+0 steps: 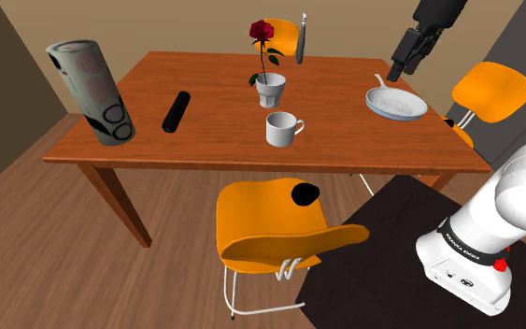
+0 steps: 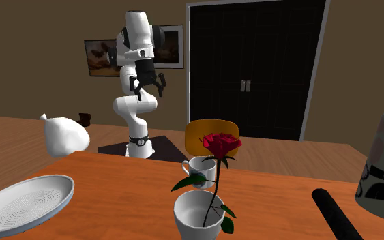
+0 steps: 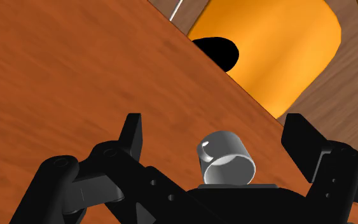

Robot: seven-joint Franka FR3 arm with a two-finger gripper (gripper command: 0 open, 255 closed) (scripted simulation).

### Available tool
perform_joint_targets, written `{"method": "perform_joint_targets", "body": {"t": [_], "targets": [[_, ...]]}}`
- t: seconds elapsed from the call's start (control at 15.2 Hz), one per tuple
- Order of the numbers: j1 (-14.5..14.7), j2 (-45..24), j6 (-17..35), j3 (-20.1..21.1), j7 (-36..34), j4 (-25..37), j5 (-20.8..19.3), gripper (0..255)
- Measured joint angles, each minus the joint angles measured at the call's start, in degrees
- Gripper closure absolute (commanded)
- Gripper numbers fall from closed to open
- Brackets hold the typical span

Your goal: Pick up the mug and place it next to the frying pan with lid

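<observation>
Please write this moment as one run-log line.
gripper: open, raised | mug: on table, not held | pan: on table

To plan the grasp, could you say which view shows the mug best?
Shoulder view: whole mug, handle included, unobstructed. In the second exterior view the rose overlaps it; the wrist view hides its base.

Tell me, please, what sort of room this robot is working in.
Probably a home dining room: a wooden table with an orange chair, a framed wall picture, dark double doors.
</observation>
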State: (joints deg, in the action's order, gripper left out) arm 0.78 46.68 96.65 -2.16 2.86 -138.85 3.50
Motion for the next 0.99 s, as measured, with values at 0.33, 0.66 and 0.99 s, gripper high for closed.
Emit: {"method": "perform_joint_targets", "body": {"t": [0.33,0.66,0.99], "targets": [[0.60,-5.06,5.03,2.50,-2.43,-0.02,0.71,0],[1.26,-14.43,12.55,6.55,-6.68,1.85,1.10,0],[1.47,-24.98,19.42,10.36,-11.43,5.31,0.05,0]]}}
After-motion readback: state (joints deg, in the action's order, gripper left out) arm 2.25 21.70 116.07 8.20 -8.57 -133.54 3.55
